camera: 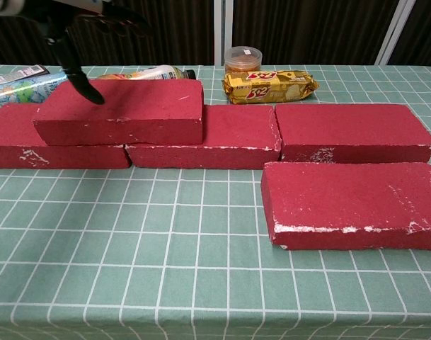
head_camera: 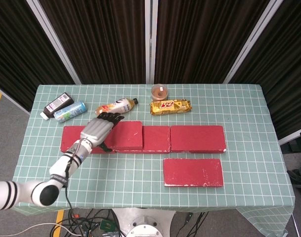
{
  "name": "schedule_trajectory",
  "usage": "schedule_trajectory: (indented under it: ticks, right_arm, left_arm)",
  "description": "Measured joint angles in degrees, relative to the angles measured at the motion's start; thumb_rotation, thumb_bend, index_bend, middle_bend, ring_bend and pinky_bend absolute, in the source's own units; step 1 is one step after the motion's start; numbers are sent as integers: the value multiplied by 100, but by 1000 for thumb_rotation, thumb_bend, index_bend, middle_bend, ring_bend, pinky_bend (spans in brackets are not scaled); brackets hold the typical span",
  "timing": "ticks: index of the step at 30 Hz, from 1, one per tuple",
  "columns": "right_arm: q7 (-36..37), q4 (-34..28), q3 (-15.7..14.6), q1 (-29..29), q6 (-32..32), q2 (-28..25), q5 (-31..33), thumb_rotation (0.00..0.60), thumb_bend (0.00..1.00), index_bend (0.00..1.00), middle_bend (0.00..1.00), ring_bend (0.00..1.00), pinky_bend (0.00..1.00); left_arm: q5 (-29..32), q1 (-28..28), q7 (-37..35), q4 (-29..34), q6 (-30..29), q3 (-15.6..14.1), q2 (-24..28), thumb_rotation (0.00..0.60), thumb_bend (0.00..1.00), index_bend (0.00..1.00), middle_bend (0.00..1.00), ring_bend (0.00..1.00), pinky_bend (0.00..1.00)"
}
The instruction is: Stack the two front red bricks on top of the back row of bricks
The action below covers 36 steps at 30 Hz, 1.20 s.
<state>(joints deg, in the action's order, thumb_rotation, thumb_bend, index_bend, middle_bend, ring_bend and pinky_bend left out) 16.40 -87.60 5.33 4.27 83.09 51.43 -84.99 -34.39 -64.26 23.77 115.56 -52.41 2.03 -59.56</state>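
The left hand (head_camera: 96, 131) is seen open and empty, fingers spread, raised above the left end of the stacked red brick (camera: 123, 111). That brick is laid flat on the back row of bricks (camera: 272, 134), straddling its left and middle bricks. The second front red brick (head_camera: 193, 172) is left on the desk (head_camera: 140, 168), well to the right of the hand and just in front of the row's right end. Beyond the hand, an orange drink bottle (head_camera: 114, 107), a can (head_camera: 69, 111) and a biscuit packet (head_camera: 170, 106) are seen. The right hand is not shown.
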Motion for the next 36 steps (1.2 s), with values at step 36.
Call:
schedule_trajectory:
  ticks: [36]
  right_arm:
    - [-3415, -2414, -406, 1645, -2926, 375, -17, 600, 0, 0, 0, 0, 0]
  left_arm:
    - [-4604, 4547, -2885, -800, -2732, -1193, 935, 600, 33, 0, 0, 0, 0]
